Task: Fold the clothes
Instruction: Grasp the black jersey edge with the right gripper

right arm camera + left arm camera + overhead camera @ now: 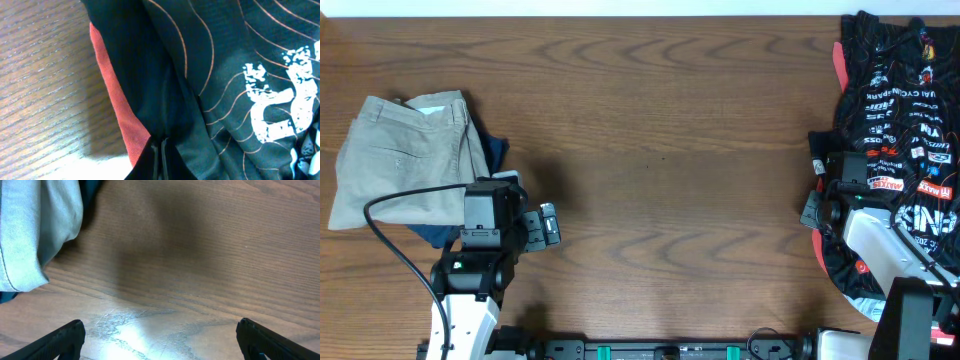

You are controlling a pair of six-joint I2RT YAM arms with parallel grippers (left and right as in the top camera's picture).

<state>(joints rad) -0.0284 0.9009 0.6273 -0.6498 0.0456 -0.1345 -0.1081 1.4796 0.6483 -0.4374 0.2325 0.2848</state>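
The black short-sleeved sports jersey (pixel 895 130) with orange lines lies crumpled at the frame's right edge, and the right gripper (pixel 161 155) is pinched together on its red-trimmed hem. The left gripper (pixel 160 330), its 2 fingers wide apart, hovers lower left beside folded beige trousers (pixel 405 155). Open brown wooden table (pixel 670 150) lies between.

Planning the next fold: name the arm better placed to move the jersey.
Right: the right gripper is shut on the jersey edge; the left gripper hangs open beside the khaki trousers, far off.
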